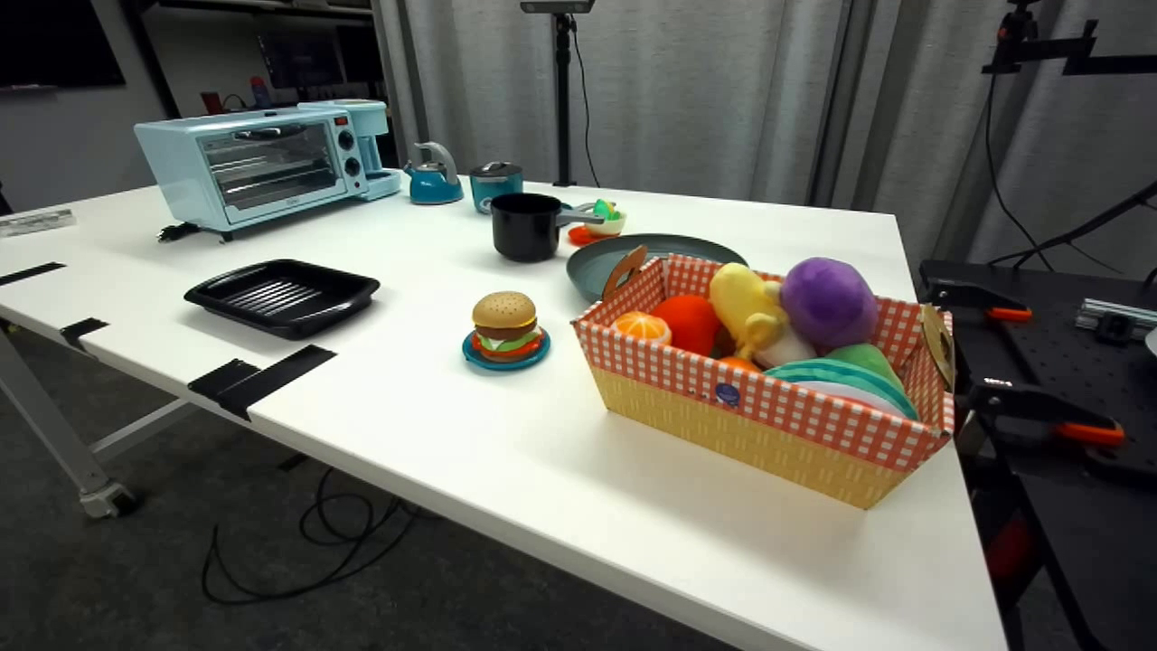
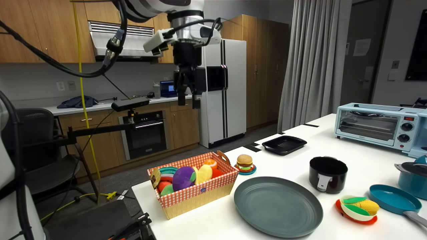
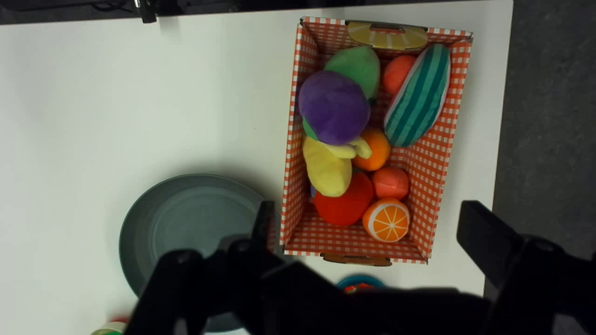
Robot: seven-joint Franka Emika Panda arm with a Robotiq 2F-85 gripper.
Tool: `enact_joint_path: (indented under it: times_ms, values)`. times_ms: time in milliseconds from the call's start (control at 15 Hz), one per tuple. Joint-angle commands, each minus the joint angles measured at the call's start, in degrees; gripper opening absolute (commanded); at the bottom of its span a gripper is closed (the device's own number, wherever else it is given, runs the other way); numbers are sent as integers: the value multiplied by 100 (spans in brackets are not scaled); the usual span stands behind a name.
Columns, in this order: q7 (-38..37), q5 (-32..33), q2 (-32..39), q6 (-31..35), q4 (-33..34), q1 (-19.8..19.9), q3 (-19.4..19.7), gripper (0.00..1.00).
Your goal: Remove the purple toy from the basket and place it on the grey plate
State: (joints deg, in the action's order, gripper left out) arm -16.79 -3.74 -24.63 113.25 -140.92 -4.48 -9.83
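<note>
The purple toy (image 1: 827, 303) lies on top of other soft toys inside the basket (image 1: 723, 420), which has red-and-white checkered sides. It also shows in an exterior view (image 2: 182, 179) and in the wrist view (image 3: 334, 109), by one long wall, touching a yellow and a green toy. The basket also shows in an exterior view (image 2: 200, 196). The grey plate (image 2: 278, 206) lies on the table beside the basket, partly hidden behind it in an exterior view (image 1: 597, 264). My gripper (image 2: 189, 101) is open and empty, high above the basket. Its fingers are wide apart in the wrist view (image 3: 367, 218).
A toy burger on a small teal plate (image 1: 506, 330) stands near the basket's end. A black tray (image 1: 282, 297), a black pot (image 2: 328, 175), a corn bowl (image 2: 358, 208), a teal pan (image 2: 395, 199) and a toaster oven (image 2: 370, 126) stand farther along the table.
</note>
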Motion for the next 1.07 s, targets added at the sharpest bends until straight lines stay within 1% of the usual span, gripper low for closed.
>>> enact_joint_path:
  times_ms: [0,267,533,1000]
  values:
    - [147,-172,-46,563,-472,-140,9,100]
    - [131,-127,262,1121,-765,-262,-97,100]
    - [129,-137,720,1546,-905,-349,-126,100]
    - [140,-97,1457,2071,-1033,-316,-68,100]
